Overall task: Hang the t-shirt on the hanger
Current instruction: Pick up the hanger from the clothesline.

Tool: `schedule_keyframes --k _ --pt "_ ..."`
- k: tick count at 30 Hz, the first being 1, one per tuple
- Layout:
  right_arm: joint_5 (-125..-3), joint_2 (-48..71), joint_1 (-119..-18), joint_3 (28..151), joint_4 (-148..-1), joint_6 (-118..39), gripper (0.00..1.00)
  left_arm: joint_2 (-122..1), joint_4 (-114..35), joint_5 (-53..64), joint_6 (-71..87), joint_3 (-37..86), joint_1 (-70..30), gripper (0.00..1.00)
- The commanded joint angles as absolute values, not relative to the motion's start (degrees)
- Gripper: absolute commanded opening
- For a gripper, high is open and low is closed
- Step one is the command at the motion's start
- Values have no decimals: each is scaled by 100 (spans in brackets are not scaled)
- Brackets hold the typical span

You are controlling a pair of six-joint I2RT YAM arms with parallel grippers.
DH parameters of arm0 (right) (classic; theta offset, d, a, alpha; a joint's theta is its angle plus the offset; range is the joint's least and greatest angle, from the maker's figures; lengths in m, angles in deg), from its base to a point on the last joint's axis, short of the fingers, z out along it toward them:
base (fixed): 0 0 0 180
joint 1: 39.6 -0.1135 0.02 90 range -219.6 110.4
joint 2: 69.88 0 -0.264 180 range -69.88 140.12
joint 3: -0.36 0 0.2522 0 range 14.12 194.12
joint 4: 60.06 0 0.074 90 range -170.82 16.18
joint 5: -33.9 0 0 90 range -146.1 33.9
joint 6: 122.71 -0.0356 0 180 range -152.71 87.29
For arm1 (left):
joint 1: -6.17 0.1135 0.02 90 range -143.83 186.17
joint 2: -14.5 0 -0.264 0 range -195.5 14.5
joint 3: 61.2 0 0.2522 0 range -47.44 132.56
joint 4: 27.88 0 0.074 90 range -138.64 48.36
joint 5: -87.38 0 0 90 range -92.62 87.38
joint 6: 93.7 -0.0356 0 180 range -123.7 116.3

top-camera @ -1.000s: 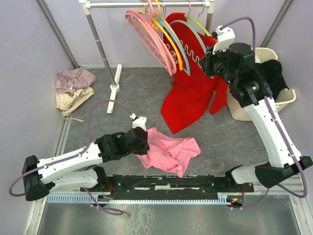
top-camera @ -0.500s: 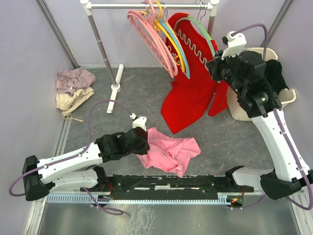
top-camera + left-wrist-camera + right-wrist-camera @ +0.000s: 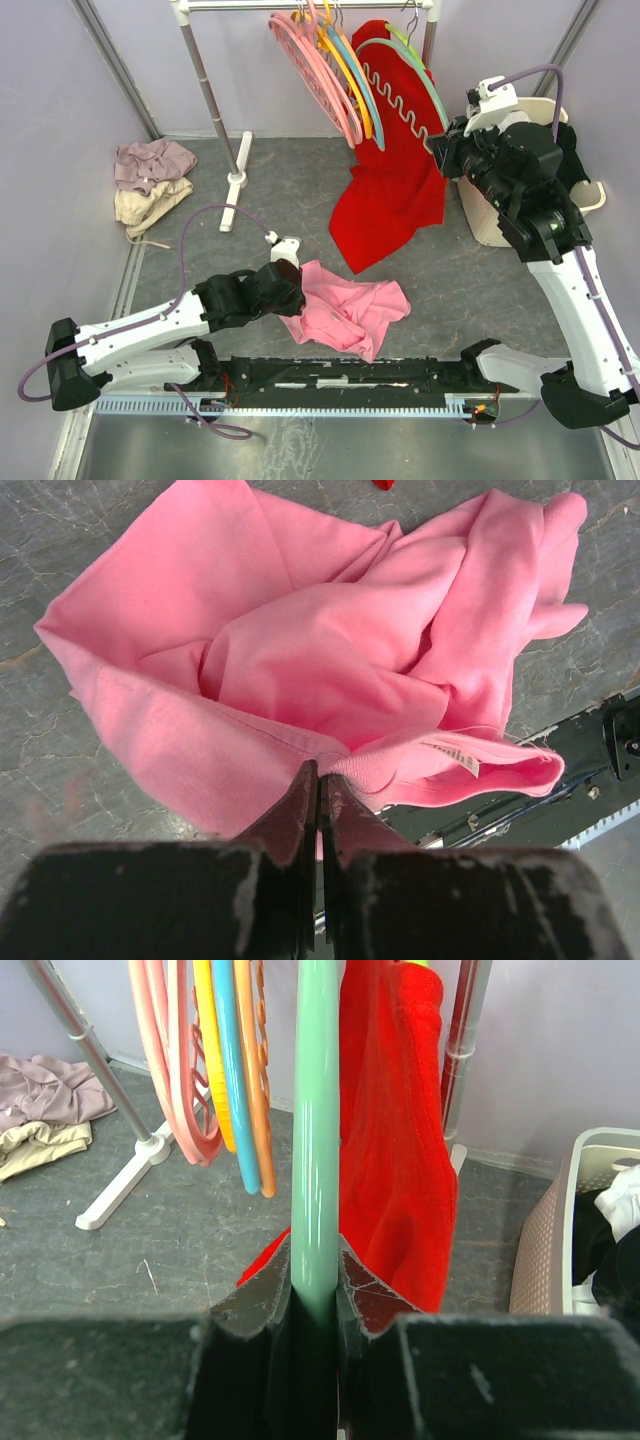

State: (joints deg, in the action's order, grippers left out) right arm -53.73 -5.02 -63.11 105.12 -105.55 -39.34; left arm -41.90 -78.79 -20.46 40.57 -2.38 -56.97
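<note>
Nearest, in the left gripper (image 3: 318, 780): clenched on a thin ribbed edge of the t-shirt (image 3: 330, 650), with the rest heaped on the bench (image 3: 40, 750) just beyond the fingertips. Could slip free under a pull, with so little cloth in the pinch. Farther off, in the right gripper (image 3: 318, 1260): grasping the hanger (image 3: 317, 1110), upright between the jaws, just in front of the red shirt (image 3: 395, 1140). Might snag that cloth or knock the neighbouring hangers (image 3: 225, 1080) if swung out carelessly.
</note>
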Motion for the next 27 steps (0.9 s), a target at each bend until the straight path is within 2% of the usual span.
schedule_keyframes --k 1,13,27 --pt "-5420 -649 -6311 10522 -10129 -3973 2 -4069 -7657 -2046 4350 -158 -5739 3" --pt "-5527 -1788 -6309 9537 -10575 -4365 2 -4115 -7637 -2048 4350 -167 -5738 3" --pt "-5984 -2790 -6315 9462 -12885 -4794 2 -4087 -7693 -2167 4380 -270 -5738 3"
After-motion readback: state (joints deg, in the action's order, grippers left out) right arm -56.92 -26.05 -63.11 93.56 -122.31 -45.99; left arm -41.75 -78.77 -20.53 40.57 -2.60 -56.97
